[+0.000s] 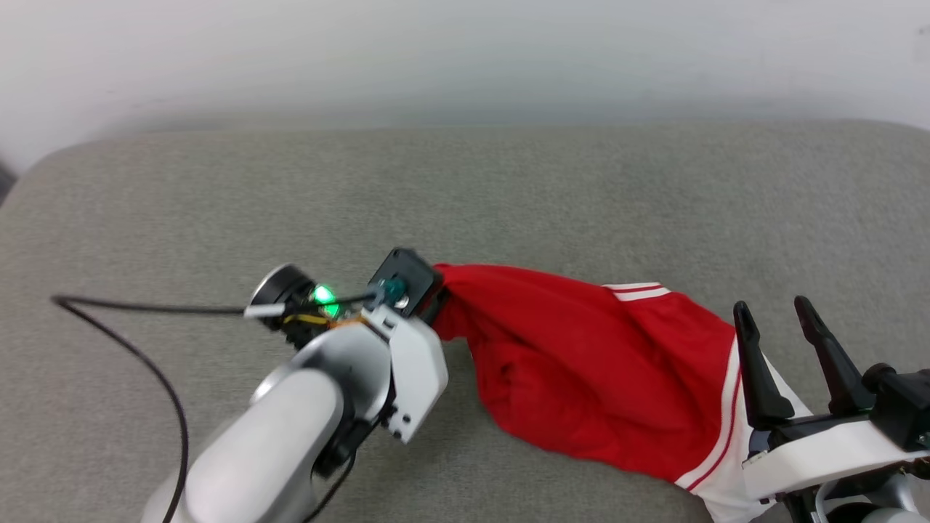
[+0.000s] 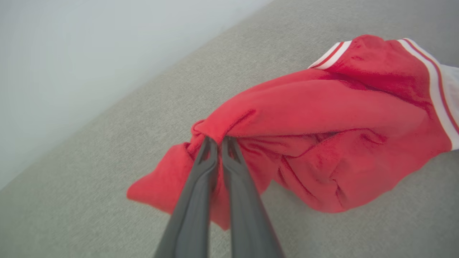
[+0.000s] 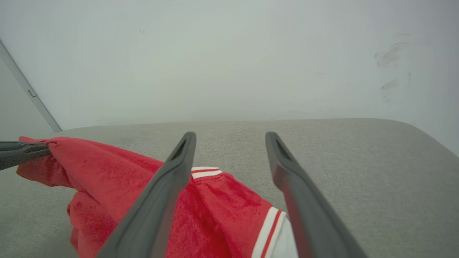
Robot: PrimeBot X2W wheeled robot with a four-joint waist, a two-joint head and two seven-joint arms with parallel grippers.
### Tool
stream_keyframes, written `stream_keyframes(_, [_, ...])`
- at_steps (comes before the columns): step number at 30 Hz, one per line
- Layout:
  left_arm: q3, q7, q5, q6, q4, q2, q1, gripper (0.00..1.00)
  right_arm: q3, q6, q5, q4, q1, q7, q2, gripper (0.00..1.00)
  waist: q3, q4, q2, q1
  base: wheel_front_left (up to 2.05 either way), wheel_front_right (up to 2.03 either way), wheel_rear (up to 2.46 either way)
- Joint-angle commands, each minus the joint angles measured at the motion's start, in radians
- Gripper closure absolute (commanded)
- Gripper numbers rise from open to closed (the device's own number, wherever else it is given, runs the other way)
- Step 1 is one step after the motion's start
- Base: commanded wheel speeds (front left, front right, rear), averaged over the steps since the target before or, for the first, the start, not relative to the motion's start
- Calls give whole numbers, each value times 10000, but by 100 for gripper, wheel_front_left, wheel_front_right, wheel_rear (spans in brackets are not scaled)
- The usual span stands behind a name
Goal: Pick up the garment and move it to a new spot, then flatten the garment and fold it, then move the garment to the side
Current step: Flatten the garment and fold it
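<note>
The garment (image 1: 596, 370) is a red T-shirt with white, red-striped trim, lying bunched on a grey cushion (image 1: 465, 196). My left gripper (image 2: 218, 141) is shut on a fold of the garment (image 2: 322, 122) at its left end, and the cloth is lifted well up there. In the head view the left wrist (image 1: 403, 287) covers those fingers. My right gripper (image 1: 774, 311) is open at the garment's right end, above the white sleeve, holding nothing. Between the right gripper's (image 3: 231, 138) two fingers, the right wrist view shows the garment (image 3: 215, 208) below and the left gripper's fingers (image 3: 21, 152) at the left edge.
A black cable (image 1: 145, 341) loops from the left wrist over the cushion's left part. A pale wall (image 1: 465, 58) stands behind the cushion. Bare grey cushion (image 3: 376, 161) stretches beyond and to both sides of the garment.
</note>
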Motion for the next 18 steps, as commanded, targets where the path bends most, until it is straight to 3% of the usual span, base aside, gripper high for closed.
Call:
stream_keyframes(1, [19,-31,15,134,-297,103,426,100,-54,-3,-47,-46,109,16,9,0,-334,352,0,-1,0,0,0])
stream_keyframes(10, [359,440,-653,1733,-2999,1517,3879,100,-424,-3,-169,-436,482,265,8,0,-665,986,0,-1,0,0,0])
stream_keyframes(15, [14,760,-1494,2205,-2869,1298,5695,100,-396,-3,-199,-557,561,425,8,0,-757,1061,0,-1,0,0,0])
stream_keyframes(16, [-10,768,-1656,2259,-2800,1203,5878,81,-394,-3,-212,-563,569,443,8,0,-808,1066,0,-1,0,0,0])
stream_keyframes(17, [-7,705,-1776,2299,-2719,1099,6003,24,-375,-3,-196,-592,574,483,8,0,-838,1064,0,-1,0,0,0])
stream_keyframes(18, [7,609,-1800,2331,-2643,1048,6063,0,-362,-3,-206,-621,575,490,8,0,-862,1060,0,-1,0,0,0])
